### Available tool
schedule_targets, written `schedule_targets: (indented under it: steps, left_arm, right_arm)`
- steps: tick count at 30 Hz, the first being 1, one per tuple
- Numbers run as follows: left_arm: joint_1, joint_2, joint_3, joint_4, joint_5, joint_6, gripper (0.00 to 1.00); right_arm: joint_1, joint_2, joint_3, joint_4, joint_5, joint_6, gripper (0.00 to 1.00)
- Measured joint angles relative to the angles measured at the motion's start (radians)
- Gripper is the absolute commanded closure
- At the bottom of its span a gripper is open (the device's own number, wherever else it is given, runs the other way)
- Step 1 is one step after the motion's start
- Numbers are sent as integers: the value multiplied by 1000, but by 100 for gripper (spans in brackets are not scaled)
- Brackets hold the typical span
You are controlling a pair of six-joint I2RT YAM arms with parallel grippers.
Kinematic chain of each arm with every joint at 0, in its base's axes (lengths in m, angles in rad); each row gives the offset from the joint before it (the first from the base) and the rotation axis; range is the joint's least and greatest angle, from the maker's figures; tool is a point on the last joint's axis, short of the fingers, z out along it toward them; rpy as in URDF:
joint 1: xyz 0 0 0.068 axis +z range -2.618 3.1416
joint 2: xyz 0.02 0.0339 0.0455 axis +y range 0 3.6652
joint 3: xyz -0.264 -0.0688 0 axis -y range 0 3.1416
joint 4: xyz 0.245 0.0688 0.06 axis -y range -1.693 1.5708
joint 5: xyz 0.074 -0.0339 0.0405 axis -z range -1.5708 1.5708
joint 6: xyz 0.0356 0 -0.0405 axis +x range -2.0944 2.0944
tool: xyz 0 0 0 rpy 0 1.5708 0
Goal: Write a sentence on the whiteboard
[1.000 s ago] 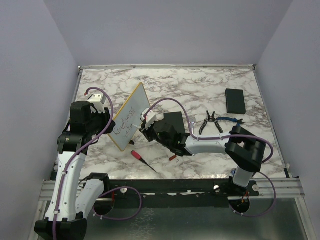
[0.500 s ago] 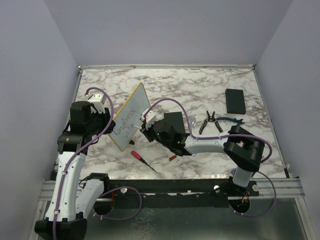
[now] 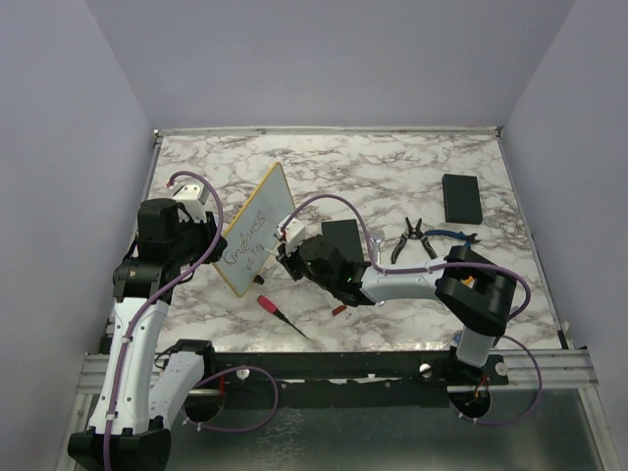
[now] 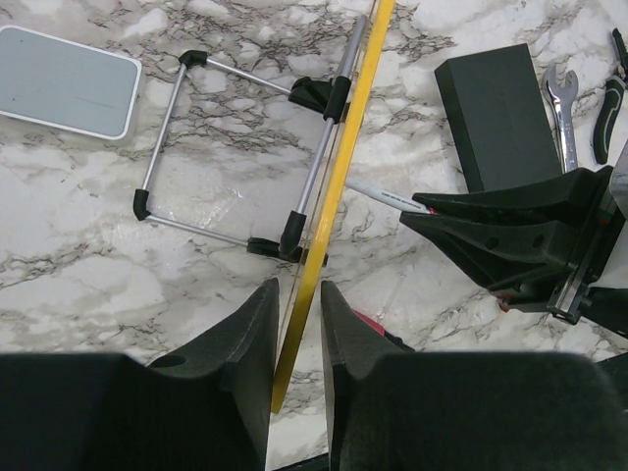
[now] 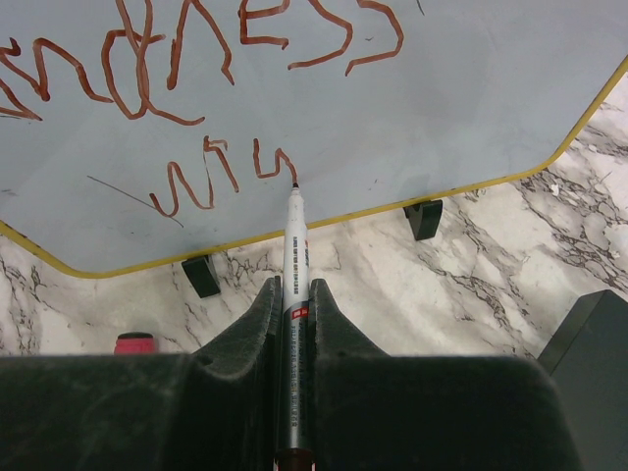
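Note:
The whiteboard (image 3: 257, 228), pale with a thin yellow frame, stands tilted on a wire stand (image 4: 235, 147). My left gripper (image 4: 297, 314) is shut on the board's yellow edge (image 4: 334, 186), one finger on each side, and shows in the top view (image 3: 218, 241). My right gripper (image 5: 292, 294) is shut on a white marker (image 5: 292, 245). The marker's tip touches the board's face (image 5: 442, 98) at the end of the second line. The sentence (image 5: 196, 59) is reddish-brown handwriting: one long word above and a short start of a line below.
A black box (image 3: 341, 235) stands behind my right gripper (image 3: 287, 251). A red-handled screwdriver (image 3: 280, 314) and a small red cap (image 3: 339, 309) lie near the front. Pliers (image 3: 412, 240), a blue-handled tool (image 3: 451, 235) and a black slab (image 3: 461, 197) lie to the right. A grey pad (image 4: 69, 80) lies behind the board.
My right gripper has shifted slightly along the board with the marker, and the second line has grown a little. The left arm and the board have not moved.

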Motion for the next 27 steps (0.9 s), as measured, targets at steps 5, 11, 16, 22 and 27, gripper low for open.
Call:
schedule_targets:
  steps: [5,11,16,22,27]
  left_arm:
    - [0,0,0,0,0,2,76]
    - [0,-1,0,-1,4,3,76]
    - [0,-2,0,-2,8,3,77]
    - [0,-3,-2,-3,12,3,77]
    - [0,-4,-2,-3,15,3,78]
  right_arm:
    - [-5,0,0,0,6,0,99]
    - [-5,-13,-13,9,5,-1,99]
    - [-5,-100,-63,16,5,0,99]
    - [-13,-136,-63,39,5,0,99]
    - [-16,-135,-63,43,2,0,99]
